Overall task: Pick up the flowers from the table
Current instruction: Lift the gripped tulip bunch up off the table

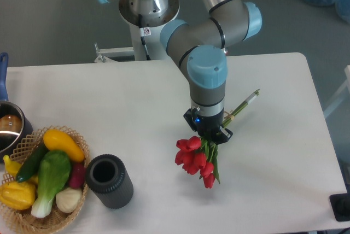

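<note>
White and smooth, the desk (109, 108) has a black cup (109, 181) and a basket of vegetables (41, 182) at its near left, and the flowers (198, 158) hang mid-desk, red heads drooping, stems slanting up right. The pincer (210, 134) is closed on the flowers where the leaves meet the stems. I think it should lift slowly and straight so nothing slips, but the arm hides the fingers, so I cannot tell how firm the grip is or whether the heads touch the desk.
</note>
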You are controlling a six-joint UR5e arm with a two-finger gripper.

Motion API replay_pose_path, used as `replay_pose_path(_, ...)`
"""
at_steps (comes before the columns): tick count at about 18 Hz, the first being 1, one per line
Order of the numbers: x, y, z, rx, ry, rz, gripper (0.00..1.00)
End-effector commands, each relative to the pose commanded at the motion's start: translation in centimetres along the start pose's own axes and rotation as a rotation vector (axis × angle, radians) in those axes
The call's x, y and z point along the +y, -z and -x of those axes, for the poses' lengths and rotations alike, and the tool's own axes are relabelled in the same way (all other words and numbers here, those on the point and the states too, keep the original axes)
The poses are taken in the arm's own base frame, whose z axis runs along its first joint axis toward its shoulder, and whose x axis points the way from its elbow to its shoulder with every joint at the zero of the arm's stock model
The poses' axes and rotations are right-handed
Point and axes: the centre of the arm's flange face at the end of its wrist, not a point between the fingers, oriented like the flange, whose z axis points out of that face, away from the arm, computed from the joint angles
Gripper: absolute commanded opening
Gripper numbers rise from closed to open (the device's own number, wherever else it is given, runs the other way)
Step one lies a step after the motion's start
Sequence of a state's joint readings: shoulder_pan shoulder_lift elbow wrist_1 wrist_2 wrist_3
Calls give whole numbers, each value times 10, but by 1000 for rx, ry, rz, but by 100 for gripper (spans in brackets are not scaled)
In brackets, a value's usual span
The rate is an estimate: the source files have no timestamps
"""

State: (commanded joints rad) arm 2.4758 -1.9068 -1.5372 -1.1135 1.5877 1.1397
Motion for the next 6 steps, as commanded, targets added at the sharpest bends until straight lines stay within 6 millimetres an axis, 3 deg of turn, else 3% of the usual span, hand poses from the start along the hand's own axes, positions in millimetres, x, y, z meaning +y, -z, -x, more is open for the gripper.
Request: replay_pose_path(6, 3, 17, 4, -10, -35, 0, 0)
